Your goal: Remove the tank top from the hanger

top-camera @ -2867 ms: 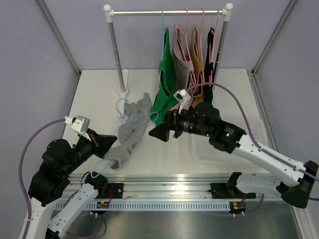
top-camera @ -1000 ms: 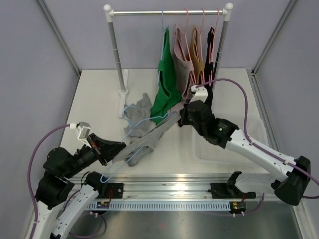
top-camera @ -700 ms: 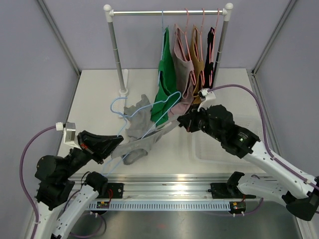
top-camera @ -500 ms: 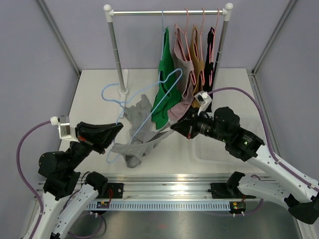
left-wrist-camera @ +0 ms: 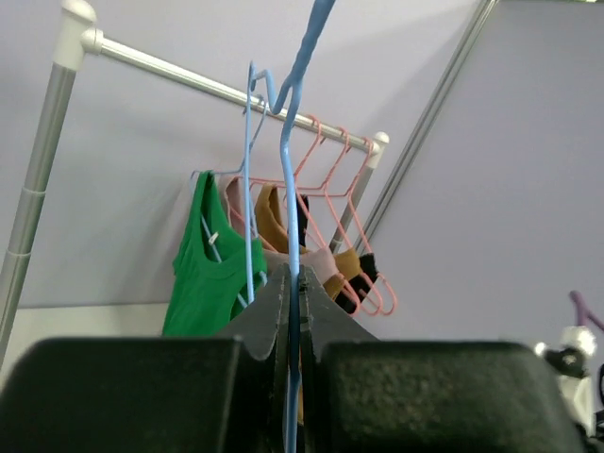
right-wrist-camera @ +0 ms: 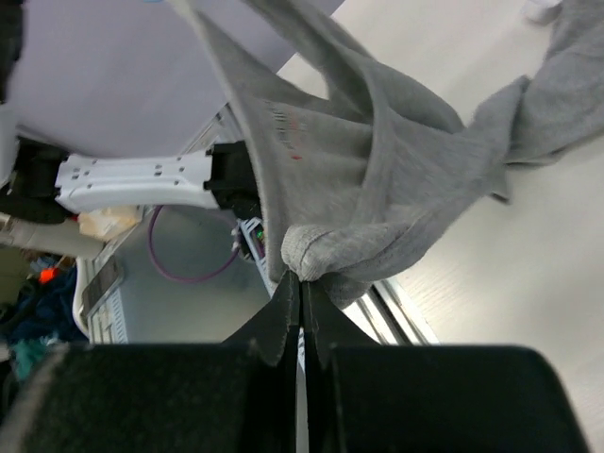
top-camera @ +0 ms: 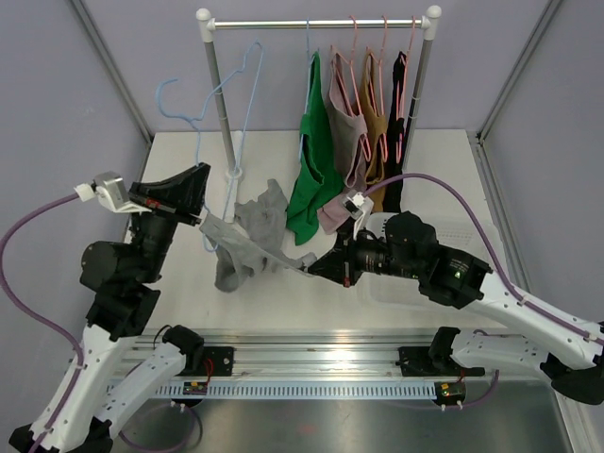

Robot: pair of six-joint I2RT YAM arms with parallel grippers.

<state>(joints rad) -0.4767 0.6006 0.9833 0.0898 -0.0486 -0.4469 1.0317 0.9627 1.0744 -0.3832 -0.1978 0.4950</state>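
Closest to us, our right gripper has its fingers pinched tight on a bunched hem of the grey tank top. You can see the fabric wadded right at the tips in the right wrist view. From there the top stretches left across the table, sagging in the middle and rising toward our left gripper.

That one is clamped on the blue wire hanger, which it holds up high and tilted, hook out to the left. We honestly can't tell whether a strap is caught on the hanger or not.

Behind all that is the clothes rack, with a green top and a few others on pink hangers.
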